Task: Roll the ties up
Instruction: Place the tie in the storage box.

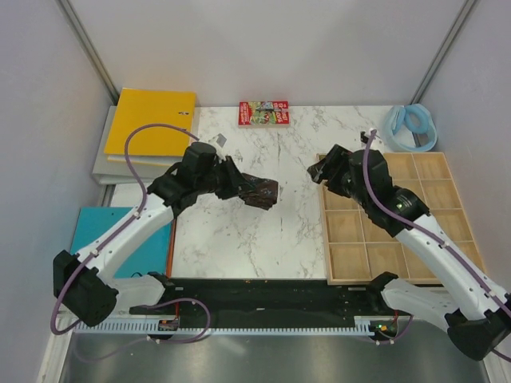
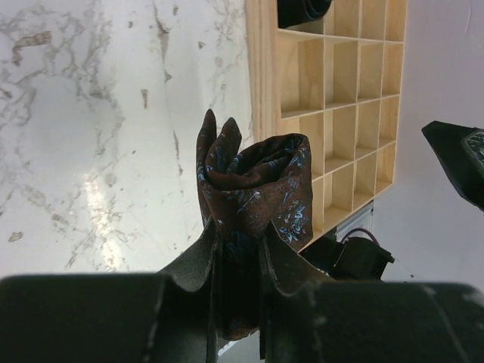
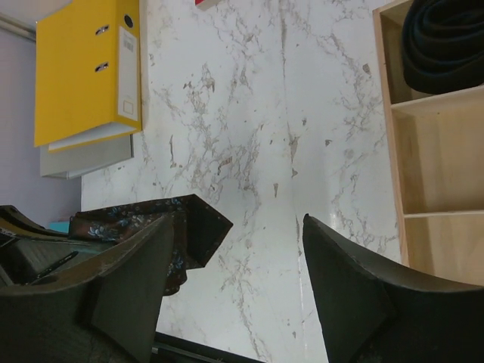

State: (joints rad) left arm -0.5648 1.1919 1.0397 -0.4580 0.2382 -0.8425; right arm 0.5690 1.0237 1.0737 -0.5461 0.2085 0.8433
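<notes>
- While the left gripper has its two fingers pressed onto the lower part of a rolled tie, the coil stands up above them, dark brown with small blue flecks, and a pointed flap sticks out beside the roll.
- In the top view the same left gripper holds that tie over the middle of the marble tabletop. The fabric does not touch the surface.
- The right gripper is spread wide with nothing between its fingers. Through the gap the tie's pointed end shows to the left.
- Seen from above, the right gripper hangs at the left edge of the wooden tray, facing the left one, with bare marble between them.
- The tray, divided into square compartments, lies on the right side of the table. A dark coil sits in one of the compartments along its table-side edge.
- From the left wrist, that dark coil shows at the top of the tray, well apart from the held tie.
- At the far right corner lies a pale blue looped band.
- A red book lies at the far edge, and a yellow binder rests on a grey folder at the far left.
</notes>
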